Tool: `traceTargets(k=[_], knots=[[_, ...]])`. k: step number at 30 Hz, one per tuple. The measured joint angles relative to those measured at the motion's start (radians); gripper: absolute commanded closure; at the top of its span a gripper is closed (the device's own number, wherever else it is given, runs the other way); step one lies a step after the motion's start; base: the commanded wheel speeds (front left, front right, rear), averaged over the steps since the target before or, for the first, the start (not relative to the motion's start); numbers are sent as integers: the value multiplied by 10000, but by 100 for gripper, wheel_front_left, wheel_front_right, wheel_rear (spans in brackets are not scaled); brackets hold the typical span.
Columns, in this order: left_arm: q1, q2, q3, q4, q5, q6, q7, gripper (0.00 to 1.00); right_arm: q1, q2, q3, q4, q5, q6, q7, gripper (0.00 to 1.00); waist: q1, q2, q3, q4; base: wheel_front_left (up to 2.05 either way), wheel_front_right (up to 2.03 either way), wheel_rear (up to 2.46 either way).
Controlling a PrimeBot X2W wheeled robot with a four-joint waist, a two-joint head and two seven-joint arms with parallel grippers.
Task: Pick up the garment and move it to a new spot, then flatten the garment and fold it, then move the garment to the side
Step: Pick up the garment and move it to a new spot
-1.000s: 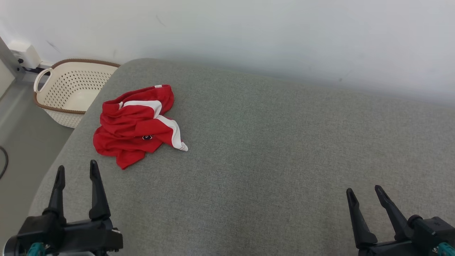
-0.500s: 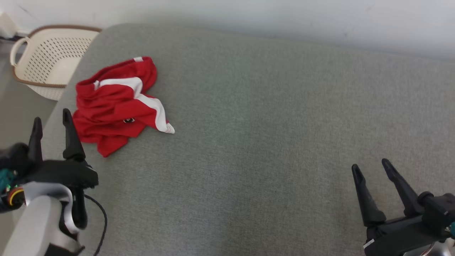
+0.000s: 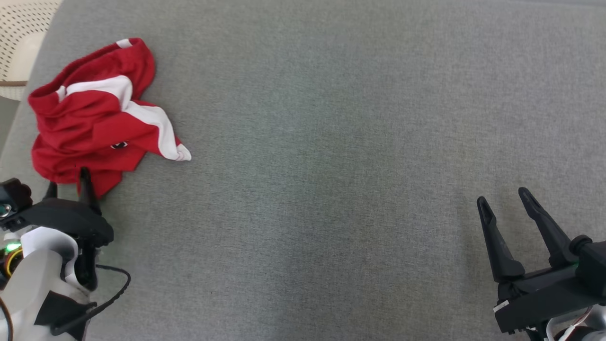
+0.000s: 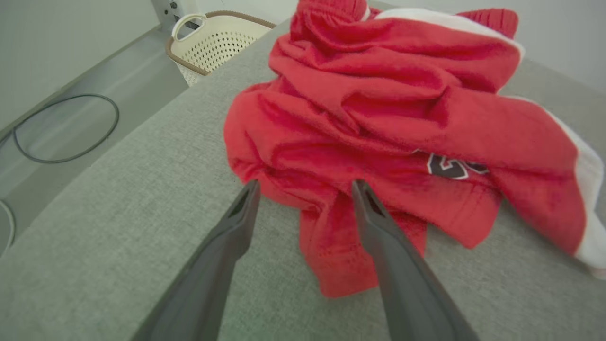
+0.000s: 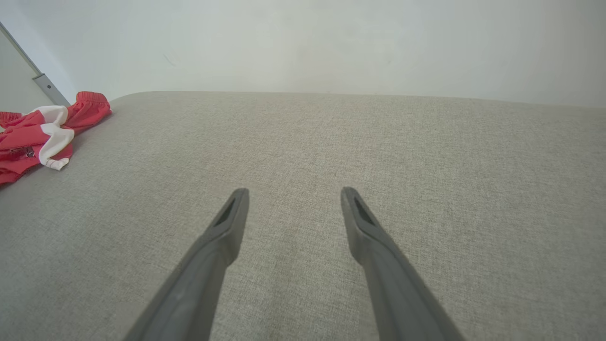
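Observation:
A crumpled red garment (image 3: 94, 118) with white stripes and a small dark logo lies at the far left of the grey cushioned surface (image 3: 331, 142). My left gripper (image 3: 66, 182) is open, its fingertips right at the garment's near edge. In the left wrist view the garment (image 4: 388, 118) bulks just beyond the spread fingers (image 4: 364, 199), and a red flap lies between them. My right gripper (image 3: 504, 201) stands open at the lower right, far from the cloth, over bare fabric. From the right wrist view the garment (image 5: 38, 137) is small at the far left.
A cream perforated basket (image 3: 19, 47) with a brown rim stands on the floor beside the left end of the surface; it is also in the left wrist view (image 4: 213, 42). A black cable (image 4: 66, 128) loops on the floor. A pale wall rises behind.
The head camera has tilted down and shifted, so the whole picture slid. My left gripper has moved forward up to the garment's near edge. The right gripper has stayed open.

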Motion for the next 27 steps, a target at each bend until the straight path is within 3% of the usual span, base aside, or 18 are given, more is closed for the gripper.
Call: traceTargets(k=[5,6,7,8,16,22,27], knots=[[-425,-40,-38,1078,-119,-341,115,2,-134,-13,15,33,21,-2,-4,0,0,-1,236,-168,0,0,0],[-515,-48,-48,1243,-132,-414,113,51,-143,-12,12,46,31,-2,-4,0,-2,0,258,-189,0,0,0],[-602,-54,-65,1379,-132,-485,81,51,-156,-10,13,56,44,-2,-6,0,-1,0,273,-204,0,0,0],[-683,-65,-71,1492,-138,-564,31,100,-169,-4,21,73,58,-2,-35,0,-1,0,273,-213,0,0,0],[-1186,209,-301,1616,259,-454,-955,100,-187,163,-84,272,96,0,-150,0,-2,-1,-20,-188,0,0,0],[-1303,483,-499,-67,1175,186,-1275,100,35,481,-84,510,98,0,-295,0,-3,-1,-646,-112,0,0,0],[-551,479,-545,-2679,1906,796,-1283,100,134,759,-65,681,88,0,-435,0,-4,-2,-1204,-122,0,0,0]])
